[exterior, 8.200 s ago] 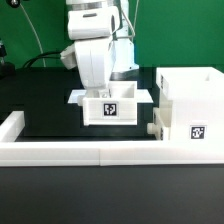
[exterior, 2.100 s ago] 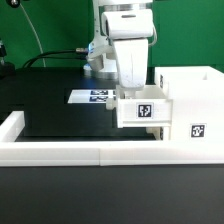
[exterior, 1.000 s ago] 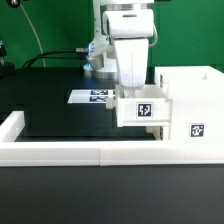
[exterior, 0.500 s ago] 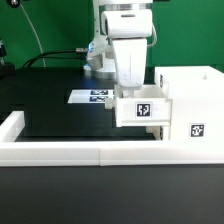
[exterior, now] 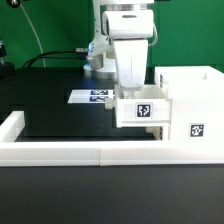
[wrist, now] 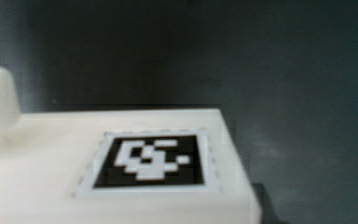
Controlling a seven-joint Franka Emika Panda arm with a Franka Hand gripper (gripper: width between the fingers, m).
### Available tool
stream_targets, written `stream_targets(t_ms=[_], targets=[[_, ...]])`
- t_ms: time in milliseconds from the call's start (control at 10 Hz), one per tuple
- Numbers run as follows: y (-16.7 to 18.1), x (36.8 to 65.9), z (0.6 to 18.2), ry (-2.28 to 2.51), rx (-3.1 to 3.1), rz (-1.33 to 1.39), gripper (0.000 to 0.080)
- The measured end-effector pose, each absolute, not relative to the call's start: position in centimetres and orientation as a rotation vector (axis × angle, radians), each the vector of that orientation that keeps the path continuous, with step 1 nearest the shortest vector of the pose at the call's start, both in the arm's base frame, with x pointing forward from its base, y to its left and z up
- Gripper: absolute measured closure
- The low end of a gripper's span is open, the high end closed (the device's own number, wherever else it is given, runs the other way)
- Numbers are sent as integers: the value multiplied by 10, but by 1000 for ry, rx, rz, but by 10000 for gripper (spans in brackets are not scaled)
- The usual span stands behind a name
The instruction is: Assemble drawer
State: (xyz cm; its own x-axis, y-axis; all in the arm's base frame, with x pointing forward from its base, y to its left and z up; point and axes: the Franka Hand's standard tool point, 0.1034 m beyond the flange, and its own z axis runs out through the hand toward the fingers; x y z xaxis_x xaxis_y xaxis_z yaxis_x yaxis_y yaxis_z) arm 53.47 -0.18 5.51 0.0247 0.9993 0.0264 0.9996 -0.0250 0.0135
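Observation:
The tall white casing (exterior: pixel 190 105) stands at the exterior view's right, with a tag on its front. A small white tray (exterior: pixel 143 108) with a tag on its front is held off the table, its side against the casing's open face. My gripper (exterior: pixel 130 93) reaches down into the tray from above, and its fingertips are hidden by the tray wall. Part of a second tray (exterior: pixel 152 131) shows low at the casing. In the wrist view a white tagged surface (wrist: pixel 153 160) fills the near part, and no fingers show.
The marker board (exterior: pixel 93 97) lies flat on the black table behind the tray. The long low white border wall (exterior: pixel 80 153) runs along the front and turns back at the exterior view's left (exterior: pixel 12 125). Cables hang behind the arm.
Since the oldest frame the gripper has carried the tray from the middle to the exterior view's right, up against the casing, uncovering the marker board. Nothing has moved in the last two seconds.

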Motion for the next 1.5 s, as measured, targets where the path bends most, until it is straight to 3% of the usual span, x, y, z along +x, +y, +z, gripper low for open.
stream_targets(t_ms=[1500], targets=[[0,534,53,-2269,-2168,-38,757]])
